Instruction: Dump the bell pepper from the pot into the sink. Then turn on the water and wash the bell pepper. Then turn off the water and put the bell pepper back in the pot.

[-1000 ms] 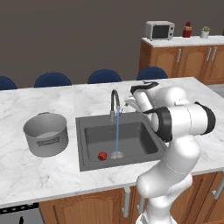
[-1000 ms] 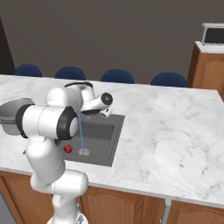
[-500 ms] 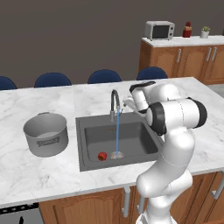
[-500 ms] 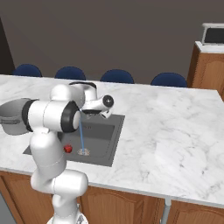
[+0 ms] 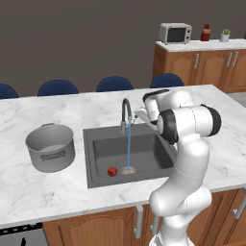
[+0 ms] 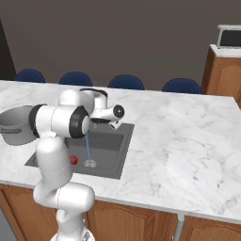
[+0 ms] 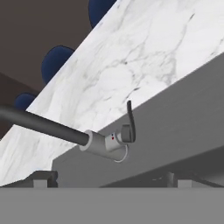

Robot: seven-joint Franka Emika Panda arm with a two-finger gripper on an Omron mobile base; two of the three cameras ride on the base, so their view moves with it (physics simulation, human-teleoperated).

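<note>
While water (image 5: 128,149) on, bell pepper (image 5: 112,171) in sink (image 5: 144,149), below open gripper (image 5: 139,114).

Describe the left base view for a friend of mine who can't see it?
A white robot arm reaches to the faucet behind a dark sink in a marble counter. Water runs onto the drain beside a small red bell pepper. A grey pot stands left of the sink.

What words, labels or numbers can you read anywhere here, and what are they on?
None can be read.
Pot: a pale label patch on its side, too blurred to read.
Faucet: small red and dark marks near the handle, no letters.
Microwave: too small to show any text.
</note>
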